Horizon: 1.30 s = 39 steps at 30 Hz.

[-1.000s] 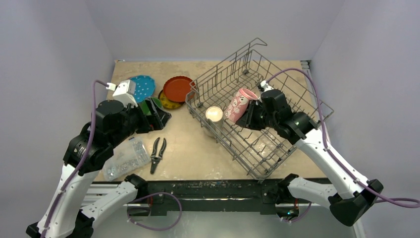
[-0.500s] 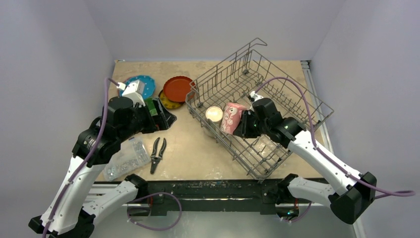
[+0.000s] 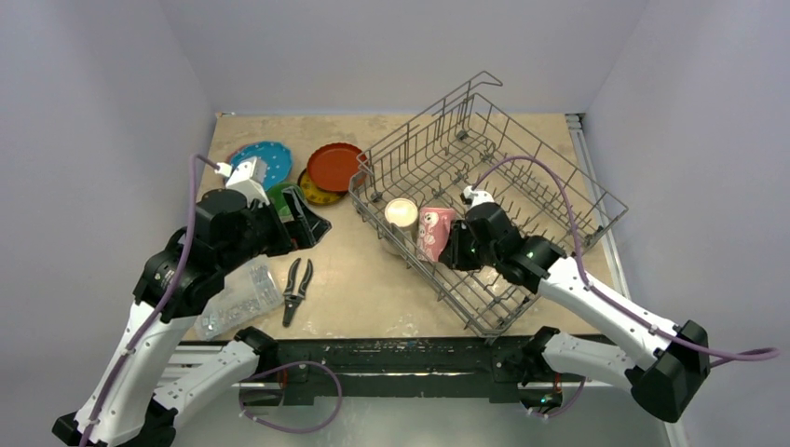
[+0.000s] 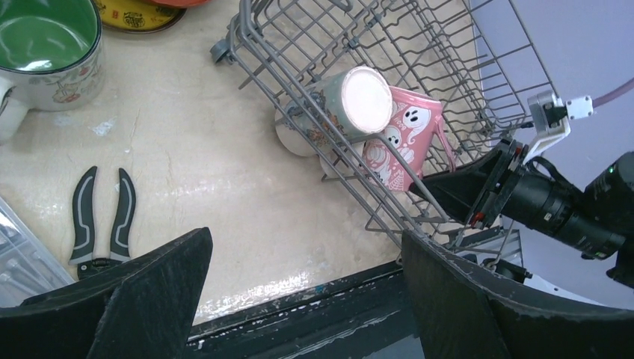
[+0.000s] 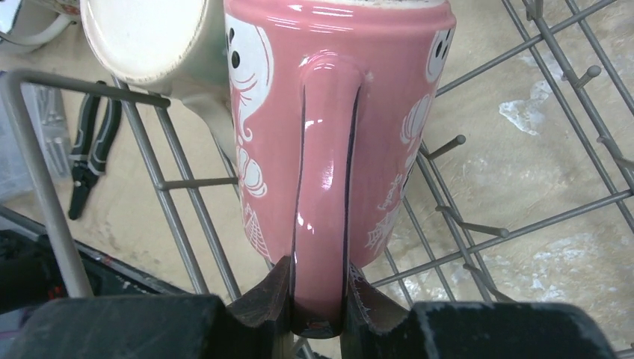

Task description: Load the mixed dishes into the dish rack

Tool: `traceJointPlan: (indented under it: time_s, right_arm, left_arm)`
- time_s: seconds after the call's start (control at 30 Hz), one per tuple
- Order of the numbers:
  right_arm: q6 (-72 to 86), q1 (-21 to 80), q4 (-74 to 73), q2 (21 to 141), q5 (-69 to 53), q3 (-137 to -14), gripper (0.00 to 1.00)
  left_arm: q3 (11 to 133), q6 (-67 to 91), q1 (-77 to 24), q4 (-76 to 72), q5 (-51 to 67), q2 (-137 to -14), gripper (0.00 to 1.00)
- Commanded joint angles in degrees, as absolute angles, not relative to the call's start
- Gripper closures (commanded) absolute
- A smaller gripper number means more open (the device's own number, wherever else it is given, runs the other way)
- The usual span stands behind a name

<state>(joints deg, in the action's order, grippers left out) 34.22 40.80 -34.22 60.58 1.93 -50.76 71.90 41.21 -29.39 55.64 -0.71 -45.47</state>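
Observation:
A pink mug (image 3: 434,231) with white ghost prints hangs upside down in the near-left part of the dish rack (image 3: 522,177). My right gripper (image 5: 318,307) is shut on its handle (image 5: 325,187), seen close up in the right wrist view. A cream mug (image 3: 401,214) stands upside down in the rack right beside it. A mug with a green inside (image 4: 45,45) stands on the table under my left gripper (image 3: 303,222), which is open and holds nothing. Blue dotted (image 3: 264,158), red-orange (image 3: 333,166) and yellow (image 3: 317,193) plates lie at the back left.
Black-handled pliers (image 3: 296,289) lie on the table left of the rack. A clear box of metal parts (image 3: 233,298) sits at the near left. The rack's raised wire handle (image 3: 480,82) stands at the back. The table's dark front edge (image 4: 299,295) runs below my left fingers.
My right gripper has carried the pink mug down beside the cream mug. The left arm has shifted slightly and stays open.

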Motion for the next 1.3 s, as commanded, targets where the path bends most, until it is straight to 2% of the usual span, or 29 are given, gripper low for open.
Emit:
traceJointPlan:
  time_s: [0.0,0.27,0.43,0.53,0.67,0.83,0.97,1.1,1.27]
  right_arm:
    - [31.6,45.9,-18.5,55.1,13.1,-45.3,1.0]
    - [27.2,49.0,-6.1,49.4,21.8,-33.7,1.0]
    - [24.0,49.5,-6.5,49.7,19.9,-31.3,1.0]
    - [24.7,50.0,-7.8,52.5,16.5,-32.7,0.76]
    - [28.9,50.5,-12.4,54.6,14.4,-34.2,0.68]
    - [33.6,50.5,-19.2,52.8,14.1,-36.7,0.44]
    - [33.6,50.5,-22.3,53.0,13.1,-39.1,0.31]
    - [32.2,50.5,-23.0,55.3,12.3,-40.0,0.27]
    - [31.4,50.5,-22.1,56.9,8.8,-40.1,0.32]
  left_arm:
    - [70.6,43.7,-29.5,52.6,-0.3,-45.7,0.03]
    - [70.7,44.5,-29.5,52.5,1.2,-46.0,0.03]
    - [70.2,45.2,-29.5,52.9,0.5,-45.6,0.03]
    - [69.4,45.6,-29.5,52.6,0.4,-45.9,0.03]
    - [68.9,46.3,-29.5,51.5,1.0,-47.0,0.03]
    - [67.8,47.5,-29.5,49.6,1.9,-48.4,0.04]
    - [66.6,48.7,-29.5,48.4,2.6,-49.1,0.04]
    - [66.8,49.3,-29.5,48.3,2.7,-49.6,0.04]
    - [67.6,49.5,-29.5,49.6,1.8,-49.1,0.04]
